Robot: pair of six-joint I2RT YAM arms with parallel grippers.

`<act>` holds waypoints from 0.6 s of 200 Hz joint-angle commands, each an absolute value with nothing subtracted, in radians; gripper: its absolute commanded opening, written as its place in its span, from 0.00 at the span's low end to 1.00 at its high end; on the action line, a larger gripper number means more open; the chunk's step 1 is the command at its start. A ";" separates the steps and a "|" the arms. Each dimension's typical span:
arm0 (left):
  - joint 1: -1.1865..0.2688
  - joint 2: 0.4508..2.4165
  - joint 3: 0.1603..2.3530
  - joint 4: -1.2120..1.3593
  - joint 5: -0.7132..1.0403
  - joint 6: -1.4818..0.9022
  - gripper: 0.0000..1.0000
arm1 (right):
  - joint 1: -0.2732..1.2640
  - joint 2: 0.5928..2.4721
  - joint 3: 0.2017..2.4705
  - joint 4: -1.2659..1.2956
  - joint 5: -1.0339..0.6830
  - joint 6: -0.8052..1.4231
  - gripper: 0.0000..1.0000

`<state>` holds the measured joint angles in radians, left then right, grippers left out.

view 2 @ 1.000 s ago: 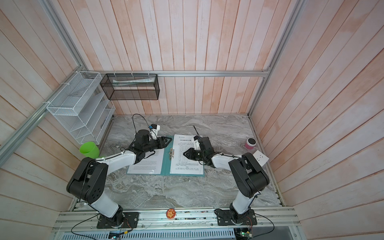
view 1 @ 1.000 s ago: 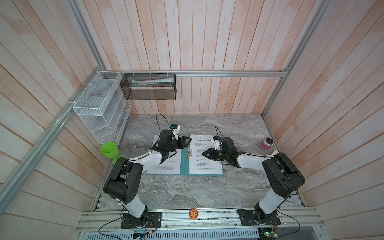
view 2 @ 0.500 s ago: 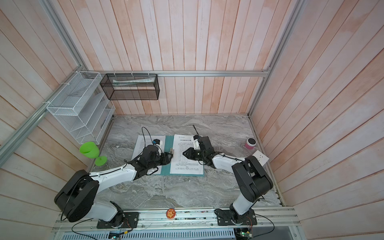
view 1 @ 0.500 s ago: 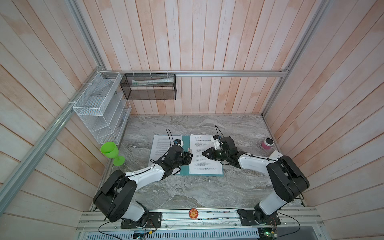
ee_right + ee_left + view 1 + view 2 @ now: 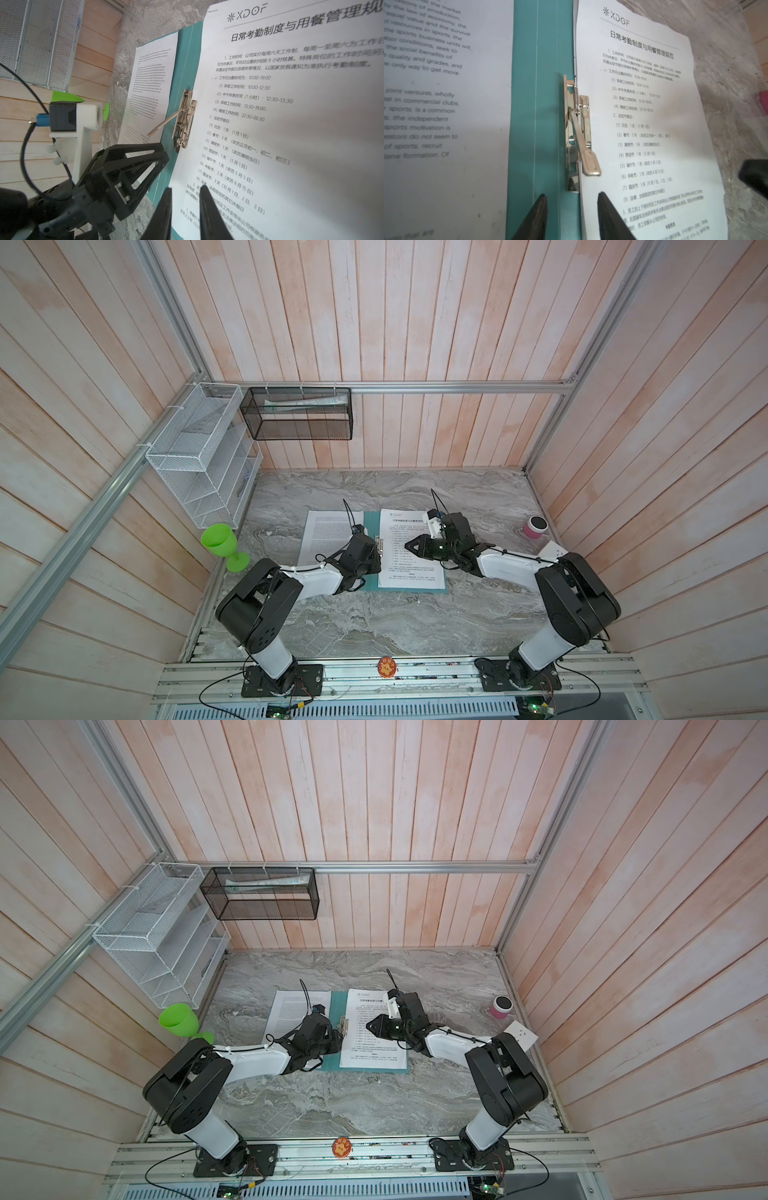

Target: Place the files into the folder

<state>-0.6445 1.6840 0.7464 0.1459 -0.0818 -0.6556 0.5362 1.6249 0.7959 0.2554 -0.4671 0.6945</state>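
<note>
The folder (image 5: 371, 521) lies open and flat in the middle of the marble surface (image 5: 374, 622). Its long axis runs from left to right. The spine runs from the robot's side toward the far wall and shows as a teal strip between the sheets.

The files (image 5: 374, 1057) here are two white sheets. Both lie portrait, parallel to the spine, with their headings at the far end. The left sheet (image 5: 328, 531), with English text, covers the left half of the folder. The right sheet (image 5: 411, 576), headed XDOF with Chinese text, covers the right half.

The metal clip (image 5: 576, 128) sits beside the spine, about halfway along it, at the inner edge of the right sheet. Its lever (image 5: 164, 123) stands up off the folder.

The left hand (image 5: 572, 195) is low over the spine, just on the near side of the clip, and points down and to the right. It is moderately wide and holds nothing. One tip is over the teal strip and the other over the edge of the right sheet.

The right hand (image 5: 186, 188) reaches in from the right across the right sheet and points toward the spine. Its fingers (image 5: 207, 209) are narrow, with only a slim gap, and grip nothing. The tips do not press on the paper.
</note>
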 commanded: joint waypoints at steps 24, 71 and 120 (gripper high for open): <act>-0.646 1.783 0.844 0.158 -0.141 -0.650 0.34 | 0.542 1.602 0.799 0.219 -0.440 0.671 0.22; -0.637 1.845 0.887 0.121 -0.170 -0.677 0.29 | 0.537 1.591 0.790 0.211 -0.434 0.660 0.21; -0.633 1.870 0.890 0.127 -0.173 -0.712 0.24 | 0.524 1.588 0.774 0.218 -0.442 0.656 0.21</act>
